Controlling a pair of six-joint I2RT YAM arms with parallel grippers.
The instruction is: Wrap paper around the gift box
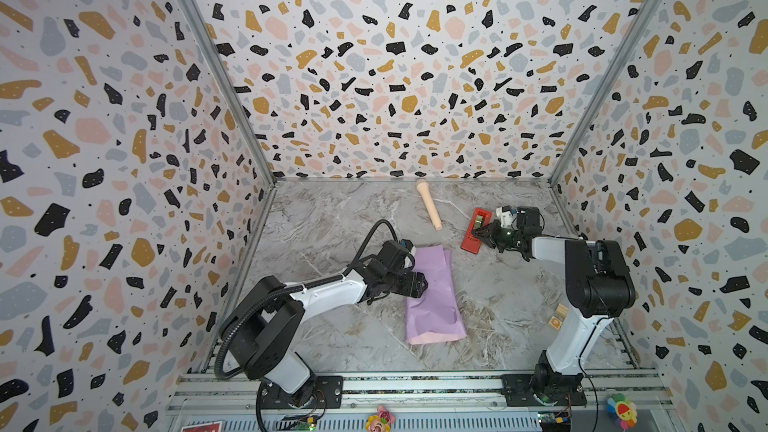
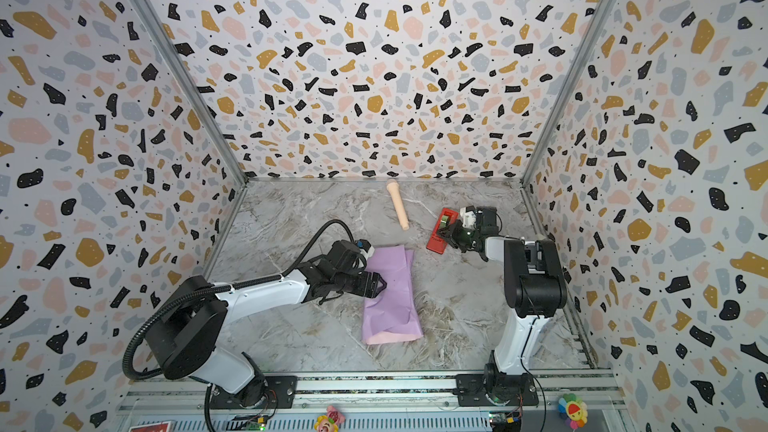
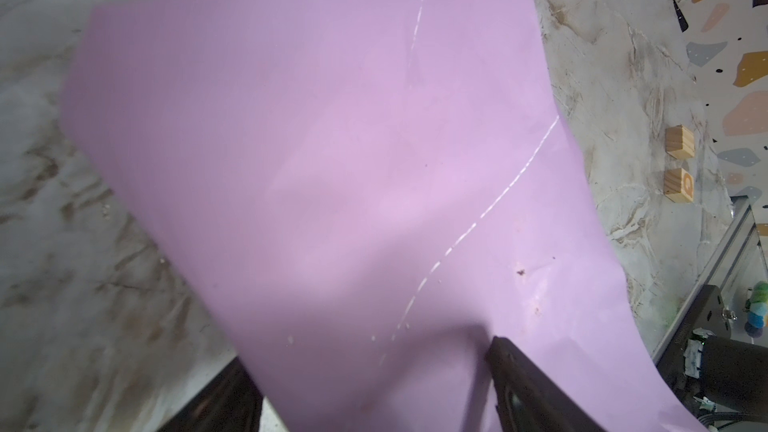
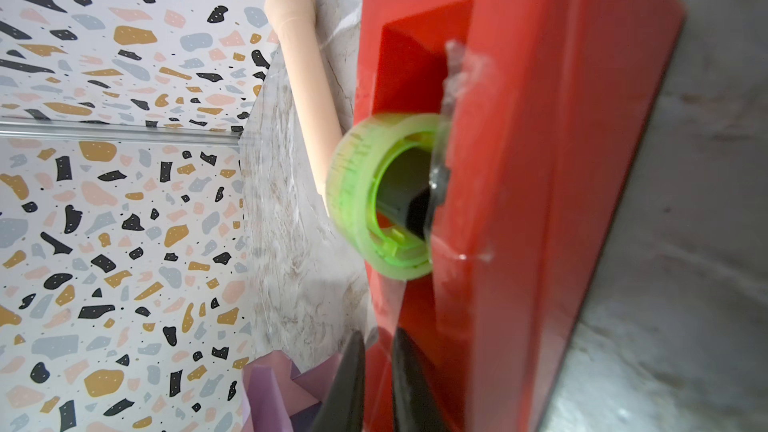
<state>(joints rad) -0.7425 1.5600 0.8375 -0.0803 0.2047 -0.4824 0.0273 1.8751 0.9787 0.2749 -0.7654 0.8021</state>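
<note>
The paper is lying under the left gripper, its 2 jaws spreading wide. The right gripper is pinching nearly together beside the red tape dispenser.

The left arm reaches forward and inward, forearm nearly level, wrist bent so that the left hand points toward the right side in both top views; its fingers stand wide apart (one shows only as a dark edge in the left wrist view). The right arm rises almost upright from its base and folds at the elbow leftward in those views. The right hand dips low, its fingers nearly together with a slim gap between them.
</note>
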